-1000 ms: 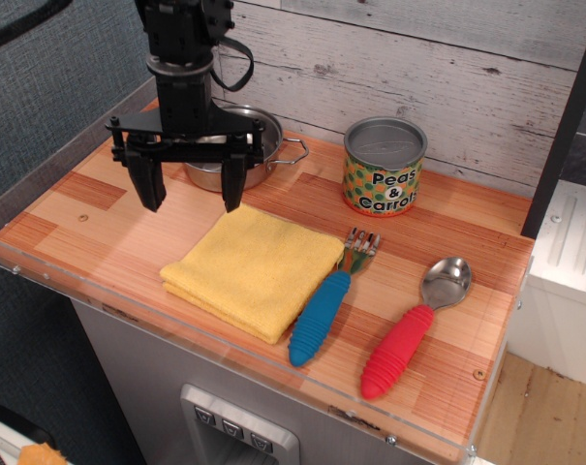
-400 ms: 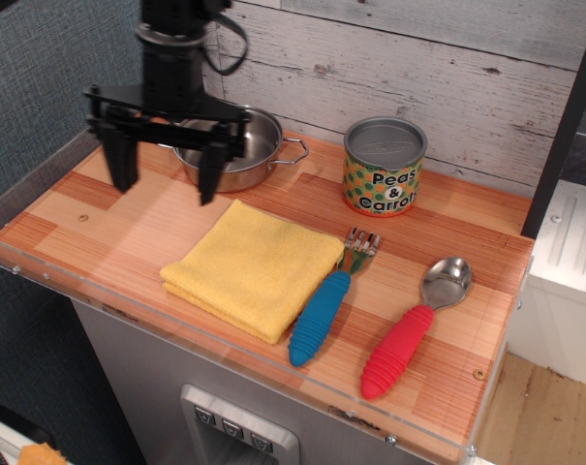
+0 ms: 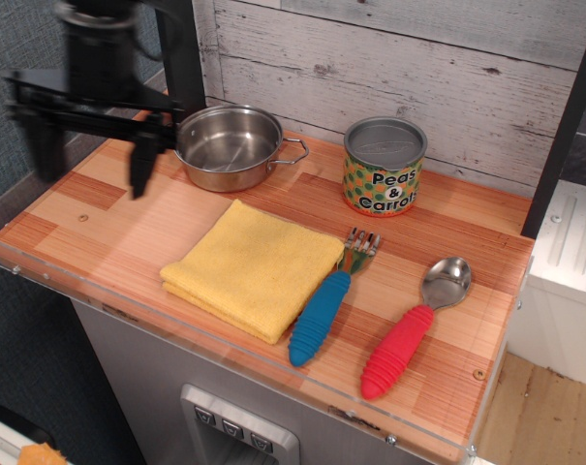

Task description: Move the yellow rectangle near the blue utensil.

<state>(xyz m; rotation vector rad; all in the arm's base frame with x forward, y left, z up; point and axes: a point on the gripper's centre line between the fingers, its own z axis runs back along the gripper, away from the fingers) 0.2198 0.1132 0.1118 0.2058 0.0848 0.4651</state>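
Observation:
The yellow rectangle (image 3: pixel 255 268) is a folded yellow cloth lying flat on the wooden counter, front centre. Its right edge touches the blue utensil (image 3: pixel 324 306), a fork with a ribbed blue handle and metal tines pointing to the back. My gripper (image 3: pixel 91 160) is open and empty, blurred by motion, up at the far left above the counter's back-left corner, well away from the cloth.
A steel pot (image 3: pixel 230 146) stands at the back left. A "Peas & Carrots" can (image 3: pixel 384 166) stands at the back centre. A red-handled spoon (image 3: pixel 413 330) lies right of the fork. A clear rim (image 3: pixel 225 347) lines the counter's front edge.
My open gripper has moved left and upward, from over the cloth's back corner to the far left. The cloth, fork, spoon, pot and can have not moved.

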